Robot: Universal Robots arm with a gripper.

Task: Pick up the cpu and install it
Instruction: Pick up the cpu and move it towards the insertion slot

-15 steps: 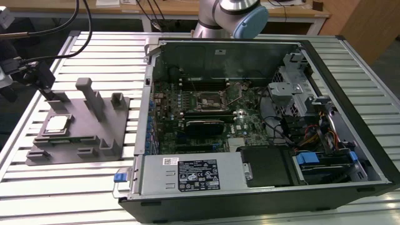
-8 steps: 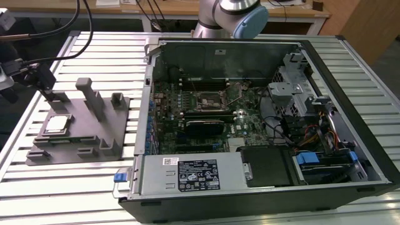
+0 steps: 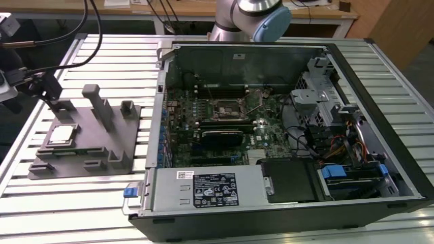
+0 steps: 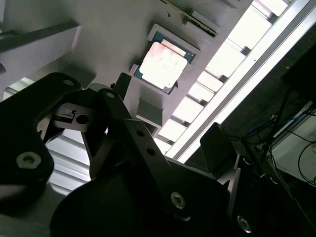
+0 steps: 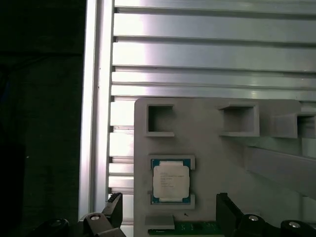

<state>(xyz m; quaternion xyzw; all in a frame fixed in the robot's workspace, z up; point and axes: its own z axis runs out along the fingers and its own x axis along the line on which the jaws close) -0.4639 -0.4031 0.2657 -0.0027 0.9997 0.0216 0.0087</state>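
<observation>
1. A robot arm [image 3: 251, 18] reaches across a slatted aluminium table [image 3: 68, 203]. Its gripper [image 3: 51, 94] hangs over the far end of a grey moulded holder [image 3: 101, 147] that lies on the table.
2. In the first wrist view the gripper [image 5: 169, 200] has its two dark fingers [image 5: 114, 210] spread wide, with nothing pinched between them. The gap between them is wider than the cpu.
3. The cpu [image 5: 171, 180] is a small flat square chip with a silvery top and a green rim. It lies flat in a shallow square pocket of the holder, below the gripper and in line with the gap between the fingers. Neither finger touches it.
4. In the second wrist view the cpu [image 4: 163, 64] is a bright square just beyond the fingertips. In the exterior view the cpu [image 3: 61, 134] sits on the holder just below the gripper.
5. Near the gripper, the holder carries upright posts [image 3: 101, 109]. Beyond the cpu it has square recesses [image 5: 160, 119].
6. Well apart from the gripper, towards the exterior view's right, an open computer case [image 3: 400, 168] lies on its side with the motherboard [image 3: 268, 132] exposed.
7. A square black socket [image 3: 227, 108] with a metal frame sits near the middle of the motherboard, well apart from both the gripper and the cpu.
</observation>
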